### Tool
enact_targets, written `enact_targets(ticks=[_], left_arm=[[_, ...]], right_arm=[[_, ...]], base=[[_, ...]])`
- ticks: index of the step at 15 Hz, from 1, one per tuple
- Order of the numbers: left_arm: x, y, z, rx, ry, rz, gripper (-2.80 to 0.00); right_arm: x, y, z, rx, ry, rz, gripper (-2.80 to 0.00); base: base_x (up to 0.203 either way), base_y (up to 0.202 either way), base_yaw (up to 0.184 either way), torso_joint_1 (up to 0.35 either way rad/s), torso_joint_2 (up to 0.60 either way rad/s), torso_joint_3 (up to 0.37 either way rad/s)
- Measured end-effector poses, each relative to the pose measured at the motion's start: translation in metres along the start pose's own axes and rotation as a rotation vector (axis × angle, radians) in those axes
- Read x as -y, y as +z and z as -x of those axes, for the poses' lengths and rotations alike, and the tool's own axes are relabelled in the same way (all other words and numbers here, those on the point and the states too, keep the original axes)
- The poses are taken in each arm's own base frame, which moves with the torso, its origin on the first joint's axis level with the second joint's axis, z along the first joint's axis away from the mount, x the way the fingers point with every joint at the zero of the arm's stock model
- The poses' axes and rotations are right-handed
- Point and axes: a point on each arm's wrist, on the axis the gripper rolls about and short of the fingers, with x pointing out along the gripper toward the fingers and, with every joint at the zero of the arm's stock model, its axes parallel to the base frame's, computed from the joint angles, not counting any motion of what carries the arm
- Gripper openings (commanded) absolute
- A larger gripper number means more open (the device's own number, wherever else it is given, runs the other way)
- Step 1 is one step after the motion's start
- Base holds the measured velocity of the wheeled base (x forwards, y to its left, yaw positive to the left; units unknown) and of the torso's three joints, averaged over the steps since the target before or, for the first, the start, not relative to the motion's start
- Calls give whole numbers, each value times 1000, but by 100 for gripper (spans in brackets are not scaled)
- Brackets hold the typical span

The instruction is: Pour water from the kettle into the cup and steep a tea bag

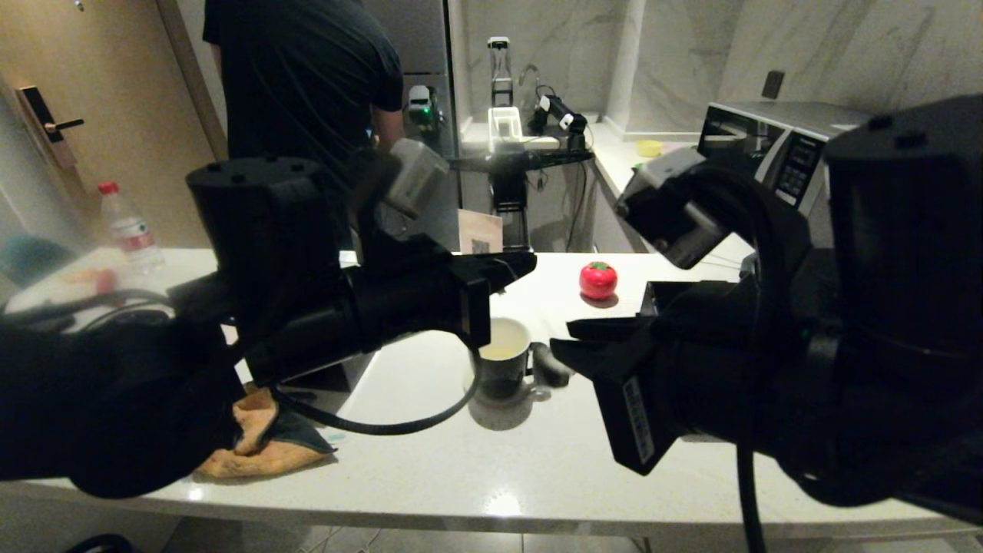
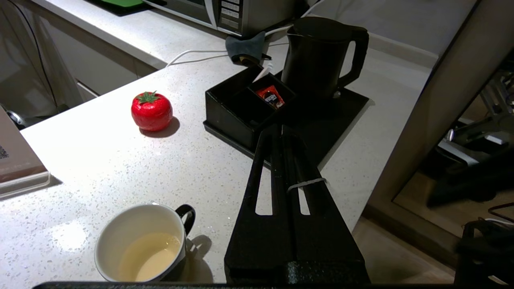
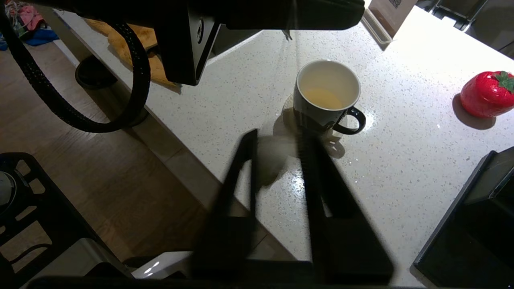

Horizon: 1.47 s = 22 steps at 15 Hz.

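A black cup (image 3: 327, 96) with a white inside holds shallow pale yellowish water (image 3: 322, 97). Beside it hovers the left gripper (image 2: 281, 132), closed and pinching a thin white string, while the right gripper (image 3: 277, 138), just short of the cup, stands partly open around a blurred pale tea bag (image 3: 270, 164). Beyond the cup, the black kettle (image 2: 317, 56) stands on a tray (image 2: 345, 108) whose box holds a red sachet (image 2: 271, 96).

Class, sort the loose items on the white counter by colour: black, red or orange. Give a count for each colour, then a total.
Black: 3, the kettle, the cup, the compartment tray
Red: 2, the tomato-shaped object, the sachet
Orange: 1, the cloth
Total: 6
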Motion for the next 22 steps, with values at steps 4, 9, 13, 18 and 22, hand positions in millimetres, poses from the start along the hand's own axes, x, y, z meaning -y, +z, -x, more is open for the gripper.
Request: enact_targets(ticks=[4,9,13,18,22], left_arm=[[0,0,0,-1,1,0,-280],[0,0,0,0,0,0,-280],[0,1,2,2,1,-1,-280],[0,3,6,10,7,-5,-280],[1,0,11,0,8,-2,-280]], right_arm=[[0,-2,-1,0,-2,1,0],[1,2,2,26,-4,-5,0],[4,1,6,61,-87,-25,0],[11,-10,13,48,-201,-48,0],[27,-19,21,42,-268,-64,0]], base=[[0,0,0,0,0,0],[0,0,0,0,0,0],[0,0,0,0,0,0],[0,0,0,0,0,0],[0,0,0,0,0,0]])
